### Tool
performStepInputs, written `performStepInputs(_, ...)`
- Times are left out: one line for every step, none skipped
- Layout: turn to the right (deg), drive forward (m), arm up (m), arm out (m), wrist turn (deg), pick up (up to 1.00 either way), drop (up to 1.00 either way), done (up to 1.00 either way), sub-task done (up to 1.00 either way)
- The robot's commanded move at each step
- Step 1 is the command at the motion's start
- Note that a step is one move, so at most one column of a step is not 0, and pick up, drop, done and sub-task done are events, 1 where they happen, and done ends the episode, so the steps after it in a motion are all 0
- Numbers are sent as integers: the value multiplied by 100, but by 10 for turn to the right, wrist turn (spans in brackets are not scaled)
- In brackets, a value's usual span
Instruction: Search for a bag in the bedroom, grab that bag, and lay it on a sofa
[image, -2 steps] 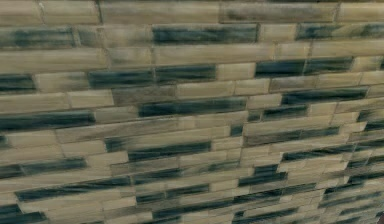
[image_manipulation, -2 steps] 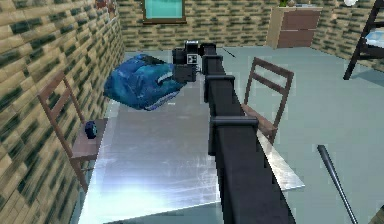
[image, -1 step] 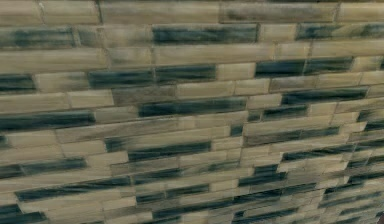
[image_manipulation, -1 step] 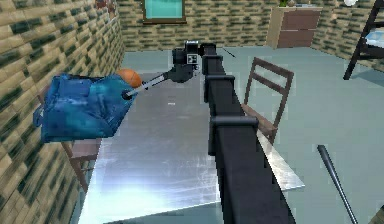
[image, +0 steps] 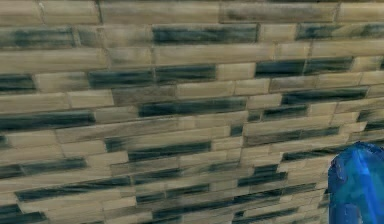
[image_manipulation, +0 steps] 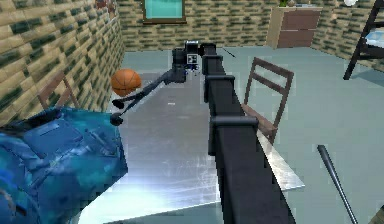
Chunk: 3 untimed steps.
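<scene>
Risk: the gripper (image_manipulation: 121, 110), holding something or nothing I cannot tell, may knock the orange ball (image_manipulation: 125, 82) off the table (image_manipulation: 180, 150).

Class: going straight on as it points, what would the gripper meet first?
Probably the brick wall ahead of the gripper, though depth is unclear; the orange ball sits beside that line.

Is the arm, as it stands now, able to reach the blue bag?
Yes: the blue bag lies beside the arm, and the fingers point toward it; whether they already hold it I cannot tell.
</scene>
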Motion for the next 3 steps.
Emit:
performStepInputs(0,0,0,0,-240,0,0,0,0)
performStepInputs(0,0,0,-48,0,0,0,0,0)
performStepInputs(-450,0,0,0,0,0,0,0,0)
